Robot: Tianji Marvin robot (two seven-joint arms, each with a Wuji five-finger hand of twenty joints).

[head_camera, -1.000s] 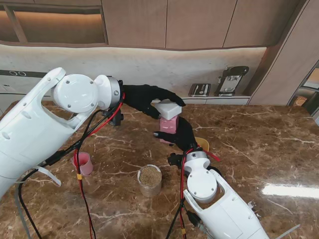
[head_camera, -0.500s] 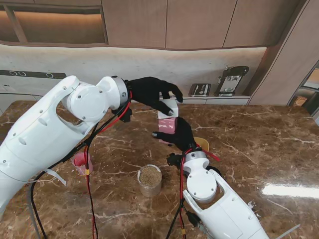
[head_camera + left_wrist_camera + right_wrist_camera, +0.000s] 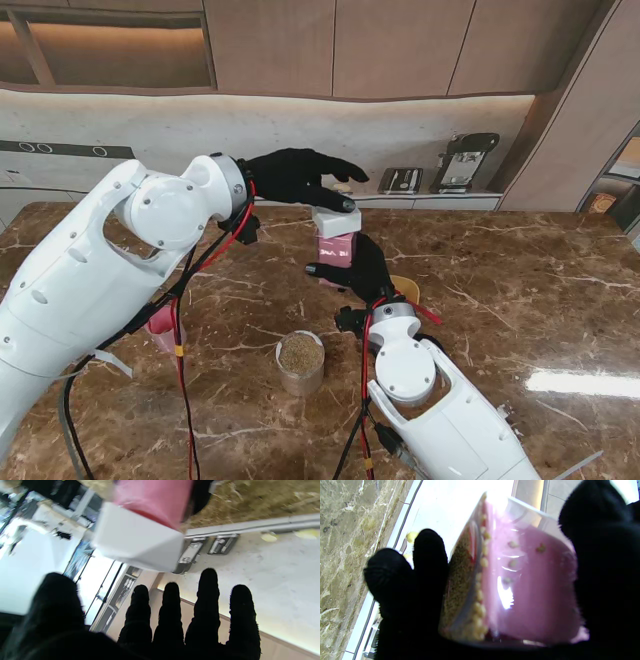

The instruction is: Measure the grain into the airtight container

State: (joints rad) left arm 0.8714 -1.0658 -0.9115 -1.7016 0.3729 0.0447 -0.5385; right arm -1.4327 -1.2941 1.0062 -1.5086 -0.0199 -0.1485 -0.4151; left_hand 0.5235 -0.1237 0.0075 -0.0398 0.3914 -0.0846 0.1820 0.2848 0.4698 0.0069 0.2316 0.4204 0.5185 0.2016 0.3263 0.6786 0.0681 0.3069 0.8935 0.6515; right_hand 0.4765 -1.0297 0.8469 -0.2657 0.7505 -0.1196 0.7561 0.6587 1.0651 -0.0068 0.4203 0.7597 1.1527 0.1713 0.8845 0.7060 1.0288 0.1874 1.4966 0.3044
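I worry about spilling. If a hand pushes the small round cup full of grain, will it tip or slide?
The grain cup looks short and wide, so it probably slides rather than tips. The marble table looks polished, likely giving little grip. It is filled near its open rim, so a sharp shove might scatter grain.

Left hand [image 3: 300,180] blocks lid [image 3: 336,221] top; grain jar [image 3: 300,362] unobstructed.
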